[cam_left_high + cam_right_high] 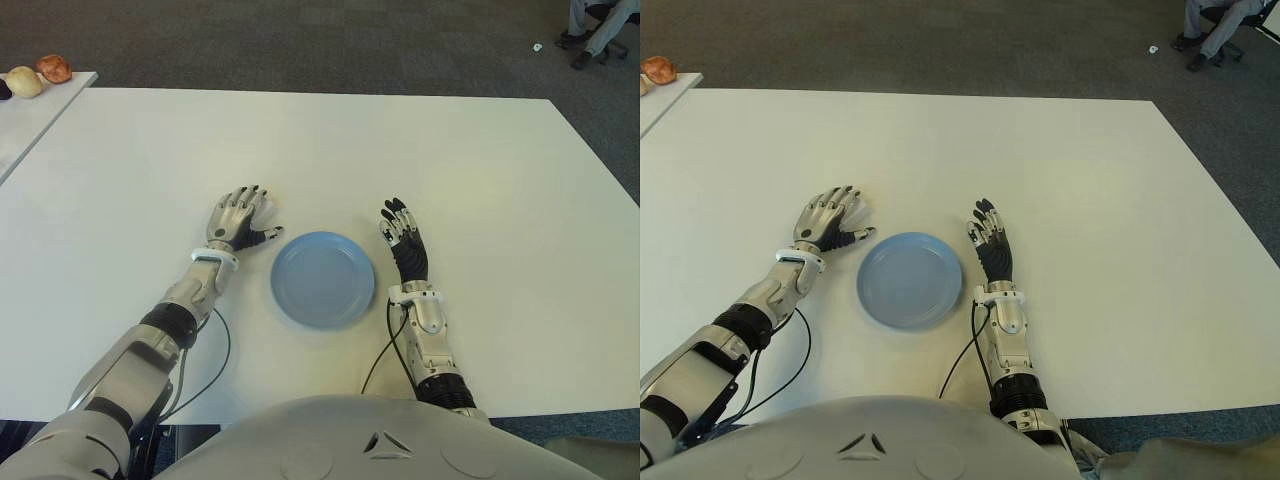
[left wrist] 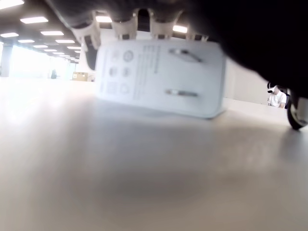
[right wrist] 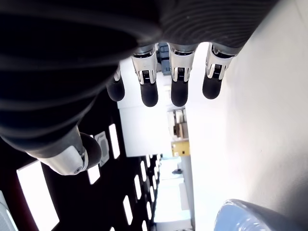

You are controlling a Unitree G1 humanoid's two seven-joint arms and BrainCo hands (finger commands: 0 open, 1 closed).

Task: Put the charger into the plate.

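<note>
The white charger (image 2: 161, 77) lies on the white table (image 1: 480, 180), seen best in the left wrist view, with its two metal prongs facing the camera. My left hand (image 1: 238, 222) is spread palm down over it, just left of the blue plate (image 1: 322, 278); its fingers (image 2: 122, 21) reach over the charger's far top edge without closing. In the eye views the hand hides part of the charger. The plate holds nothing. My right hand (image 1: 403, 240) shows flat beside the plate's right rim, fingers (image 3: 178, 94) straight and holding nothing.
A second table at the far left carries three rounded food-like items (image 1: 40, 72). A seated person's legs (image 1: 600, 30) show at the far right on the carpet. Black cables (image 1: 215, 350) trail from both wrists toward my body.
</note>
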